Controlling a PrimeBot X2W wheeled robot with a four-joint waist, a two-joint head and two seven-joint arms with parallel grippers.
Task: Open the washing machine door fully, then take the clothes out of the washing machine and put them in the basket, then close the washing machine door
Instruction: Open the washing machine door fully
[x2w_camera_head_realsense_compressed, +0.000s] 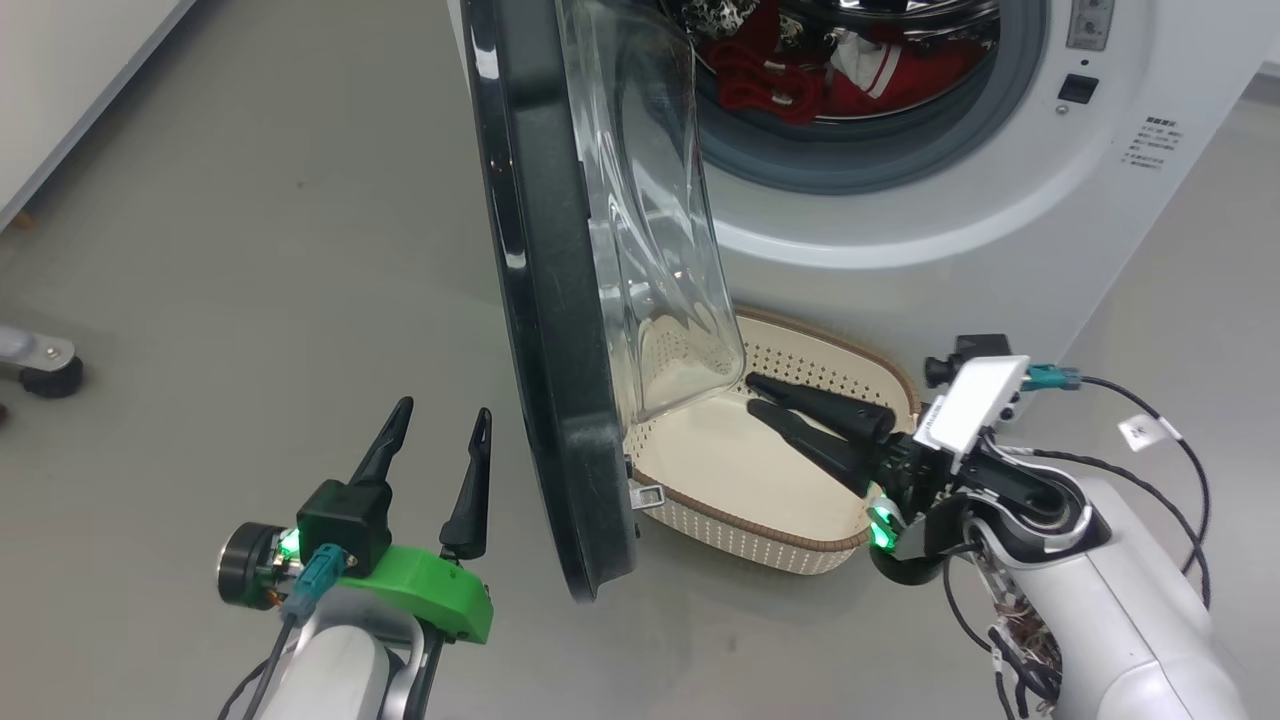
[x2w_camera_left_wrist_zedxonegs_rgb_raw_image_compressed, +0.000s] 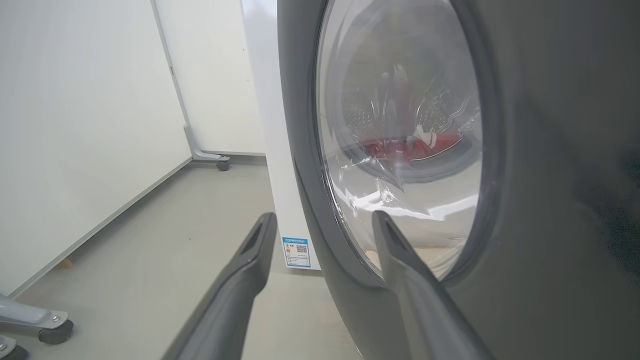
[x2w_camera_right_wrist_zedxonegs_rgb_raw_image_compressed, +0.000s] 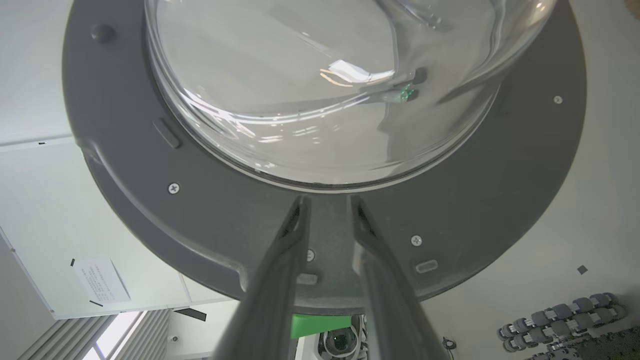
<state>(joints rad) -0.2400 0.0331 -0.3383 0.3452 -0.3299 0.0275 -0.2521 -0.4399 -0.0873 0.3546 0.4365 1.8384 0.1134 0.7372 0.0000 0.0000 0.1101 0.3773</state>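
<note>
The washing machine (x2w_camera_head_realsense_compressed: 1000, 200) door (x2w_camera_head_realsense_compressed: 540, 300) stands open, edge-on in the head view; red clothes (x2w_camera_head_realsense_compressed: 800, 80) lie in the drum (x2w_camera_head_realsense_compressed: 930, 15); the basket (x2w_camera_head_realsense_compressed: 800, 545) sits on the floor (x2w_camera_head_realsense_compressed: 250, 250) before the machine, under the door's glass bowl; the right gripper (x2w_camera_head_realsense_compressed: 753, 393) reaches over the basket's interior, fingers narrowly parted, grasping nothing; the left gripper (x2w_camera_head_realsense_compressed: 443, 412) is spread wide beside the door's outer face.

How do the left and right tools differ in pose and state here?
The left tool is spread wide over the floor, outside the door; the right tool is barely parted, at the basket, on the door's glass side. Both hold nothing.
</note>
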